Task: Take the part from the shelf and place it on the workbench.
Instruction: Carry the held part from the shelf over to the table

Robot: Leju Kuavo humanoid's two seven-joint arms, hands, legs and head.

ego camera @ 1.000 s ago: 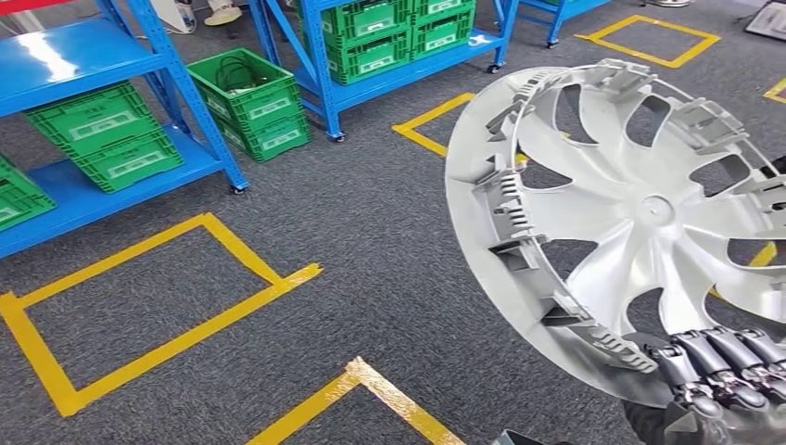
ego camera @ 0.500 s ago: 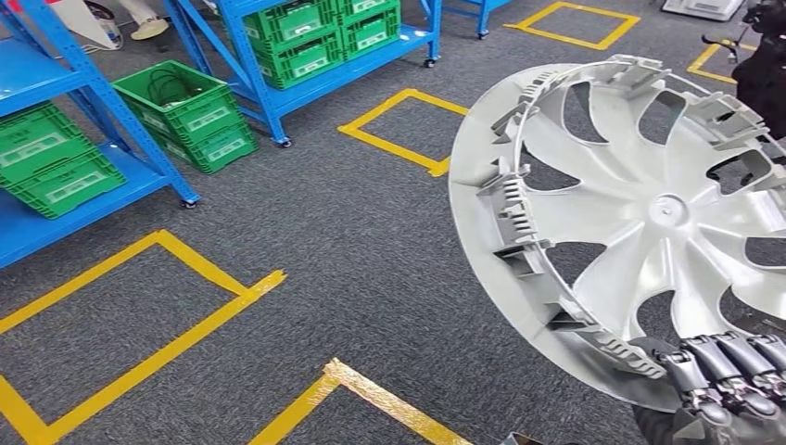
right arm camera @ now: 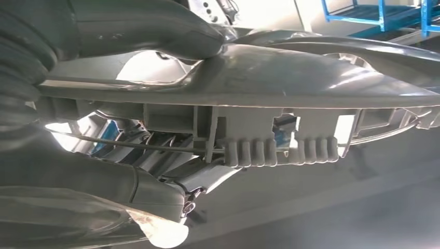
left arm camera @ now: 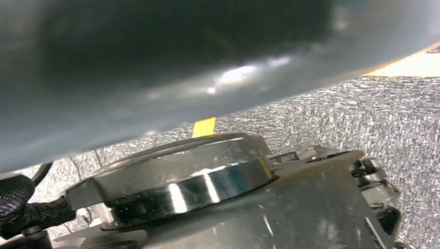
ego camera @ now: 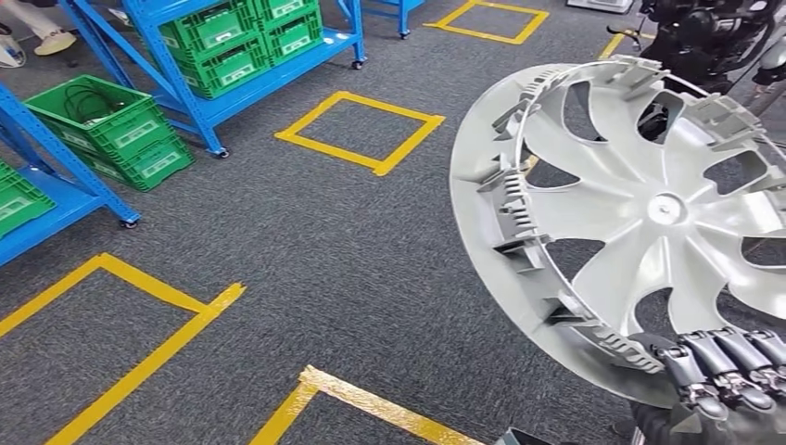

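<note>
- Carrying is the step judged in hand: one part (ego camera: 640,218), a pale grey wheel cover, is held up tilted at the right of the head view, above the carpet, hollow back side facing the camera.
- Right hand (ego camera: 718,380) is at the cover's lower rim; fingers (ego camera: 714,357) are curled over the rim's edge, and in the right wrist view the thumb (right arm camera: 150,31) is pressed on one face with the rim (right arm camera: 249,78) clamped between it and the fingers.
- Left hand: state cannot be told; the left wrist view is blurred, with carpet and robot body parts behind.
- Handling, judged: thin moulded plastic, so light but springy; stiff enough at the rim, weaker at the spokes. Smooth face likely slippery. Clip tabs (ego camera: 505,190) and wire ring on the back look snappable.
- Grip is best taken on the outer rim between tabs, not on tabs or spoke edges; a one-point hold lets it swing.
- Counts: one cover; green crates (ego camera: 111,130) beyond the cover's left edge, at least six counted, some cut off; blue racks (ego camera: 195,102), three there; yellow floor boxes (ego camera: 361,130), five seen in whole or part.
- No counter is seen yet.
</note>
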